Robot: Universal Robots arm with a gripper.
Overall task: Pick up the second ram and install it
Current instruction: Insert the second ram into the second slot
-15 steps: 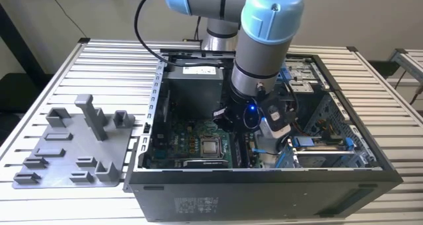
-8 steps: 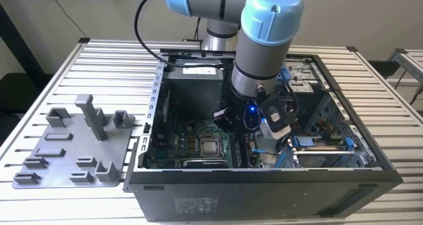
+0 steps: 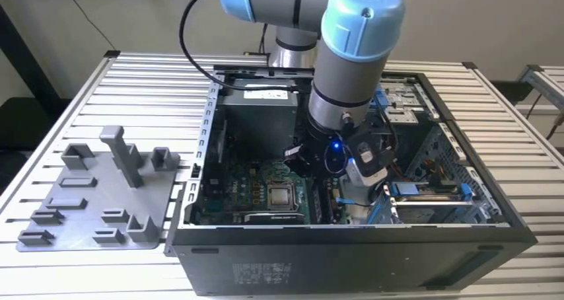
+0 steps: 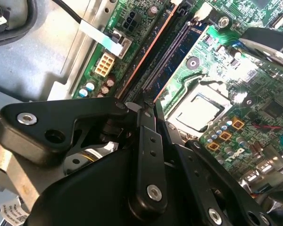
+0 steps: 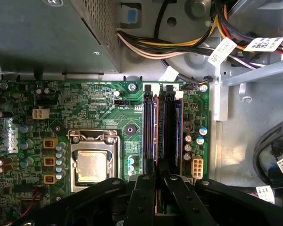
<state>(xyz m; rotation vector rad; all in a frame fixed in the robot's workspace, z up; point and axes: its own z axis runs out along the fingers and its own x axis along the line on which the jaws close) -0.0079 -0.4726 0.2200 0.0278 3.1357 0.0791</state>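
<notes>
An open computer case is seen lying on a slatted metal table in the exterior view, with the robot arm reaching down into it from above. The gripper is lowered over the green motherboard, directly above the row of memory slots that runs beside the silver processor socket.

In both wrist views, the two black fingers are seen drawn close together with only a thin gap between them, lined up along the slots. The second ram is seen as a dark, narrow stick standing on edge in the slot bank, its near end meeting the fingertips. Whether the stick is actually pinched by the fingers cannot be told, since the contact point is hidden by the gripper body.

A white power connector is placed just beside the slots, and bundled coloured cables are seen beyond the board's edge. At the exterior view's left, a grey fixture plate with upright posts is set on the table, well apart from the arm.
</notes>
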